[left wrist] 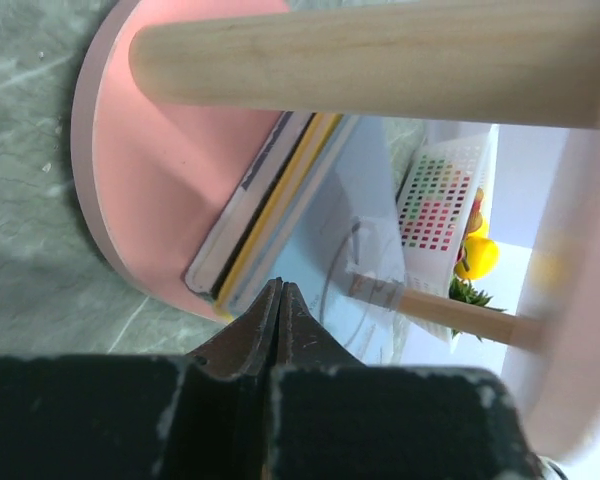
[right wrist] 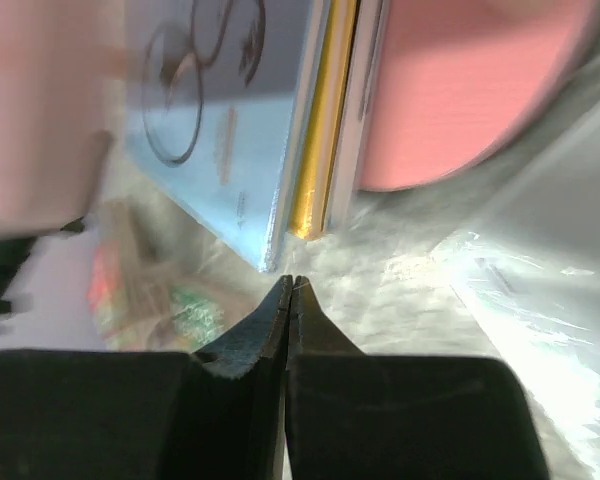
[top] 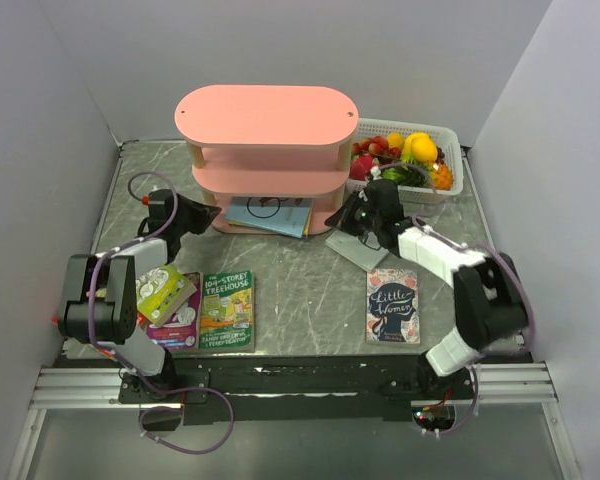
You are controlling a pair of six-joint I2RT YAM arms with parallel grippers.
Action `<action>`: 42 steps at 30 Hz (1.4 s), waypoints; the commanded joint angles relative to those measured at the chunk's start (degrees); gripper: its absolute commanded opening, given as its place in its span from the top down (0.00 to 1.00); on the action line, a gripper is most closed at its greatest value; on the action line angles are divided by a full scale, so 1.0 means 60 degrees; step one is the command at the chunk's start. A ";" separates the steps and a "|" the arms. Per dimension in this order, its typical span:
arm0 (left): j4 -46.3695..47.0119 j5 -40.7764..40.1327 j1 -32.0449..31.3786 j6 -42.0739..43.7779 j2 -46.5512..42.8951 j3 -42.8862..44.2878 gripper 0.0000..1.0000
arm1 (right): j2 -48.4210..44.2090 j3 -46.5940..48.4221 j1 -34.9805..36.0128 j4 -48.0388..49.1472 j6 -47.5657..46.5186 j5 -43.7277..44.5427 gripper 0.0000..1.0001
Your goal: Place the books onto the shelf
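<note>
At the left of the top view, our left hand (top: pixel 210 213) has its fingers pressed together with nothing between them. It sits at the left end of the pink shelf (top: pixel 265 115), level with the bottom board. From this hand, the books on that board lie at 3 o'clock. In its wrist view, the tips point at the near corner of that stack. We cannot tell whether they touch it.

At 7 o'clock from the left hand, a lime green book (top: pixel 163 290) lies on a purple book (top: pixel 178 326) on the worktop (top: pixel 300 285). Their print is too small for us to read. Just beside them, at their 3 o'clock, lies a green cover reading "104-Storey Treehouse" (top: pixel 227 310).

On the bottom board, a light blue book (top: pixel 270 215) with a line drawing of round glasses tops the stack. Under it we see a yellow book (left wrist: pixel 280 195).

Our right hand (top: pixel 337 222) is likewise pressed together and grips nothing. The stack lies at its 9 o'clock, close to the tips. A grey-white book (top: pixel 363 252) lies flat at its 5 o'clock, partly under the arm. Further along the same line lies the dark cover "Little Women" (top: pixel 393 306). At 1 o'clock stands a white basket (top: pixel 452 170) of fruit.
</note>
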 commanded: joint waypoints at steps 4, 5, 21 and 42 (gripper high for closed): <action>-0.1895 -0.1140 0.0029 0.0914 -0.1560 0.0322 0.82 | -0.2799 -0.0879 0.2546 -0.0628 -0.4606 0.7937 0.47; -0.2493 -0.1548 0.0029 0.1148 -0.1662 0.0395 0.71 | -0.2726 -0.0837 0.2547 -0.0758 -0.4305 0.8217 0.23; -0.1871 -0.0601 0.0293 0.1678 -0.2323 -0.0013 0.04 | -0.3268 -0.1642 0.1609 0.0426 -0.1711 0.3068 1.00; 0.0429 0.0997 0.0673 0.0916 0.0504 0.0674 0.99 | -0.0895 -0.0294 0.1433 0.1277 -0.0289 0.1862 1.00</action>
